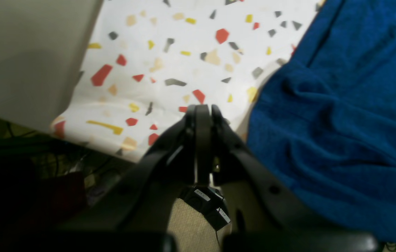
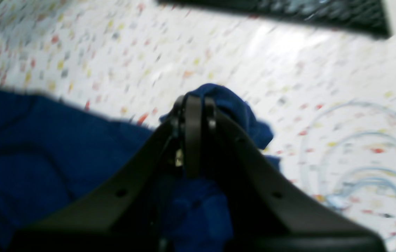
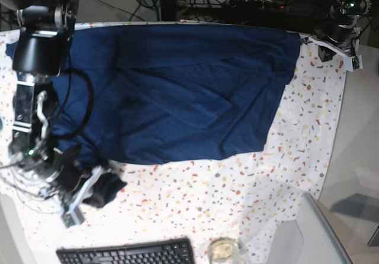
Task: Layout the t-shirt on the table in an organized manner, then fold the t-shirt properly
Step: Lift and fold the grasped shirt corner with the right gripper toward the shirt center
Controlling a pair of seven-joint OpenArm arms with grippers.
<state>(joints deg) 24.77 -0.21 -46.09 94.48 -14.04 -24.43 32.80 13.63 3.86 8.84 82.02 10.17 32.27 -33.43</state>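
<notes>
Left wrist view, writing: small white labels on a black power adapter (image 1: 201, 201) down on the floor; the print is too small to read.
Left gripper: the jaws of the left gripper (image 1: 203, 108) are closed together with nothing between them, fingertips pointing up the picture, beside the cloth's edge.
T-shirt: the navy t-shirt (image 1: 341, 129) lies rumpled to the right of those fingers, over the speckled table (image 1: 169, 70).
Right wrist view, writing: none legible; a black keyboard (image 2: 271, 12) runs along the top, blurred.
Right gripper: the right gripper (image 2: 199, 99) is closed on a bunched fold of the navy fabric, which bulges around the fingertips.
Base view, writing: the keyboard's key legends, at the lower edge, are too small to read.
Right arm: reaches down the left side, its gripper at the fabric near the keyboard.
Left arm: only its end shows, at the upper right corner, beside the fabric.
T-shirt: spread wide and wrinkled across the upper table.
Glass: a clear round object (image 3: 224, 250) stands right of the keyboard.
</notes>
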